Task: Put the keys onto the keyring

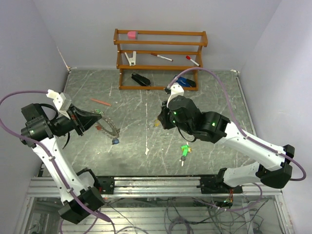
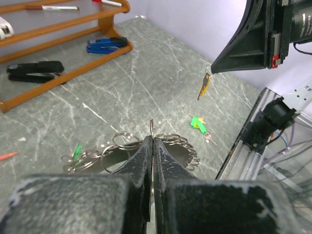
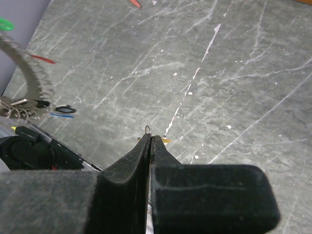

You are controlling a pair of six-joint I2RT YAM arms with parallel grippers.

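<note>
Two pincers pinch things, we see: the left pincer (image 2: 152, 142) the pale keyring (image 3: 31, 73) strung with small rings, the right pincer (image 3: 149, 140) a yellow-orange key (image 2: 204, 86) hanging above the worktop (image 1: 136, 102).

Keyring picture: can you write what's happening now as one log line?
left gripper: shut on keyring | right gripper: shut on yellow key | green key: loose on table

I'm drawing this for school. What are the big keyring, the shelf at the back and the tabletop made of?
The keyring looks like shiny metal: thin silvery loops that glint. The shelf looks like varnished wood, orange-brown with a slight gloss. The tabletop looks like grey-green marble with white veins, though it could be a printed sheet.
</note>
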